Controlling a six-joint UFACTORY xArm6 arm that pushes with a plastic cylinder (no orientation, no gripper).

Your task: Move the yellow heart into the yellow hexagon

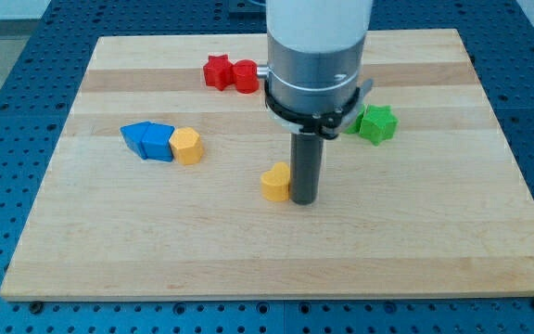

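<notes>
The yellow heart (273,183) lies near the middle of the wooden board. My tip (303,199) stands right against the heart's right side, touching it or nearly so. The yellow hexagon (186,146) sits to the upper left of the heart, at the view's left, touching the right end of a blue block group. A stretch of bare board separates the heart from the hexagon.
Two blue blocks (148,141) sit against the hexagon's left side. A red star (217,70) and a red round block (245,76) lie at the top centre. A green star (376,123) lies at the right, with another green block partly hidden behind the arm. The board's front edge (276,295) runs along the bottom.
</notes>
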